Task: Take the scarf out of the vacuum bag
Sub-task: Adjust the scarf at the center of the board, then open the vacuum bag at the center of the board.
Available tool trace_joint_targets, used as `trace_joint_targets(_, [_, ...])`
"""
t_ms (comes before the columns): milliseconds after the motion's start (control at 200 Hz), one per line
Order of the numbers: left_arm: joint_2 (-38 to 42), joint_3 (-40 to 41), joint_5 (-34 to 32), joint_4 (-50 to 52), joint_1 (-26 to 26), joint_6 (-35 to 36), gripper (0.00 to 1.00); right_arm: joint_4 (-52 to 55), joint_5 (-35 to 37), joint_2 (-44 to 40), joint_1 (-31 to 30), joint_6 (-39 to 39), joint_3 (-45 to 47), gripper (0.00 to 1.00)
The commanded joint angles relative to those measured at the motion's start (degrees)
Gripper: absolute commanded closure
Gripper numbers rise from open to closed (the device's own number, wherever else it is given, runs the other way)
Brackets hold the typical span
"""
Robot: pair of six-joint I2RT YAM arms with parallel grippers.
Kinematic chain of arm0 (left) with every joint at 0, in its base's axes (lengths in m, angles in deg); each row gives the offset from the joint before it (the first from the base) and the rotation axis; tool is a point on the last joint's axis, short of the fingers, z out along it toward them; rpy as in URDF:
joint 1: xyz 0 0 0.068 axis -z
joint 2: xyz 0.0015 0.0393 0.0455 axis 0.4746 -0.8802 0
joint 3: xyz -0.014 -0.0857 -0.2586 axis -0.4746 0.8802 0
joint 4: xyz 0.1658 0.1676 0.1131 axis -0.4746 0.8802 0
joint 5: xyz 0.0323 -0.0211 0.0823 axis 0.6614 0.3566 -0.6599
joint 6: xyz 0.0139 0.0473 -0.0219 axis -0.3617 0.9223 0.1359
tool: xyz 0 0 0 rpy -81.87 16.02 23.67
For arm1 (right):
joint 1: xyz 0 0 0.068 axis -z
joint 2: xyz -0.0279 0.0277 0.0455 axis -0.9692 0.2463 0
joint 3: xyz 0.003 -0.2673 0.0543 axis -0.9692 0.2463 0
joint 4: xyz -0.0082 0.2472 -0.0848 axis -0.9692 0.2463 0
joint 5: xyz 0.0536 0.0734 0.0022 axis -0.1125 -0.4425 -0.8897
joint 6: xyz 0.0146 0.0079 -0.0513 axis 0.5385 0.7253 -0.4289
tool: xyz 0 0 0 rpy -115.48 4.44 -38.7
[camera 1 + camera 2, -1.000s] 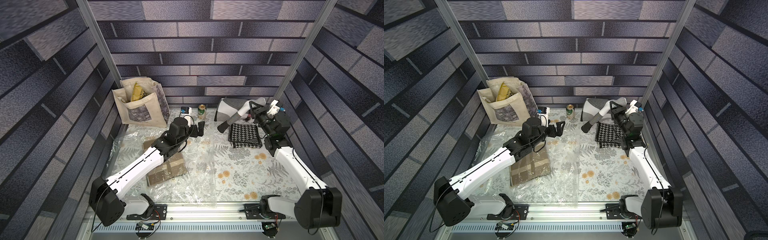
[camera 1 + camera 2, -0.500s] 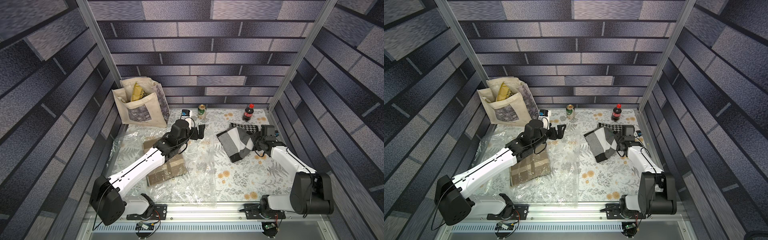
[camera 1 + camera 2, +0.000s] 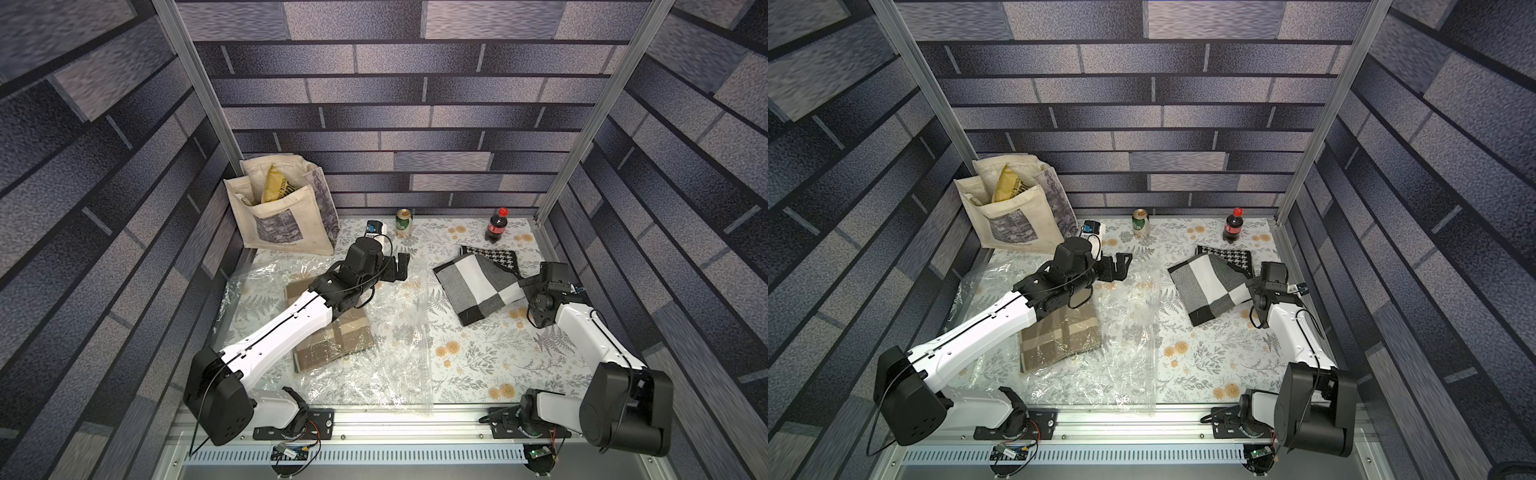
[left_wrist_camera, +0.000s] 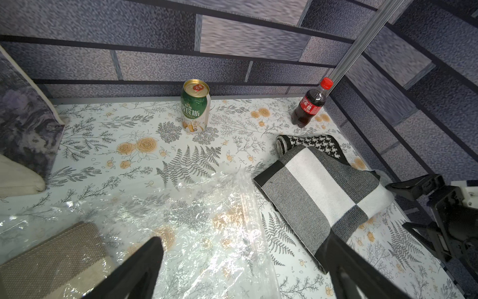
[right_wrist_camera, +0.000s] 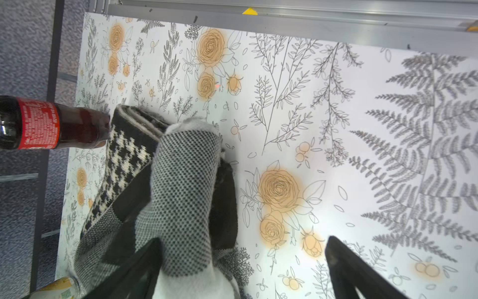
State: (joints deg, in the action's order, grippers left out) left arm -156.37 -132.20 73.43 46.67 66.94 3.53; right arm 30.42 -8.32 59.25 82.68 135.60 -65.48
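Chinese lettering on green can, red-labelled cola bottle; scarf touching one finger of spread right gripper; left gripper spread over vacuum bag.

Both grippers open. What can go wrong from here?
1. The checked scarf lies against one finger of the right gripper; pulling back may drag it.
2. The cola bottle stands right by the houndstooth scarf; a tug could tip it.
3. The brown scarf is inside the vacuum bag; the left gripper may pinch plastic only.

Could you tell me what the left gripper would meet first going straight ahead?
Probably the crinkly transparent plastic vacuum bag just ahead of the left gripper, though depth is unclear.
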Motion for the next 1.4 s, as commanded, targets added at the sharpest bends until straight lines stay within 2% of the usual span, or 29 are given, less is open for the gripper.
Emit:
trace_joint_targets(0, [-4.2,-5.5,2.1,13.4,-0.2,-3.2,0.00,3.6,0.0,-3.2,-0.1,-3.0,0.7,0.00])
trace_joint_targets(125, [-10.4,-11.9,7.1,24.6,0.3,-6.2,0.00,5.9,-2.2,-8.1,-0.5,-7.4,0.4,0.00])
trace_joint_targets(265, [-18.3,-18.5,5.2,32.7,5.4,-7.7,0.00,10.9,1.3,-15.8,-4.3,-10.4,0.5,0.00])
trace_joint_targets(336, [-22.7,-22.9,4.6,36.6,8.6,-9.4,0.00,11.7,0.6,-19.2,-5.8,-11.2,1.7,0.00])
trace_joint_targets(571, [-37.0,-39.4,-6.4,54.7,17.5,-15.8,0.00,15.0,-2.5,-23.2,-7.8,-12.7,2.5,0.00])
trace_joint_targets(901, [-46.2,-41.2,-16.5,61.4,19.8,-19.3,0.00,15.9,-5.1,-27.1,-7.8,-12.0,2.7,0.00])
trace_joint_targets(1177, [-50.2,-41.7,-15.8,58.2,19.7,-17.8,0.00,15.8,-5.7,-27.9,-7.8,-11.7,3.9,0.00])
trace_joint_targets(1217, [-51.5,-42.8,-16.4,59.6,19.5,-17.8,0.04,15.9,-5.7,-28.1,-7.8,-11.8,4.1,0.00])
trace_joint_targets(1252, [-52.5,-43.3,-16.6,60.6,19.2,-17.7,0.11,15.9,-5.7,-28.4,-7.8,-11.7,4.2,0.00])
trace_joint_targets(1397, [-50.7,-39.0,-15.7,58.3,18.4,-16.4,0.54,16.1,-5.8,-29.3,-7.8,-11.9,4.2,0.00])
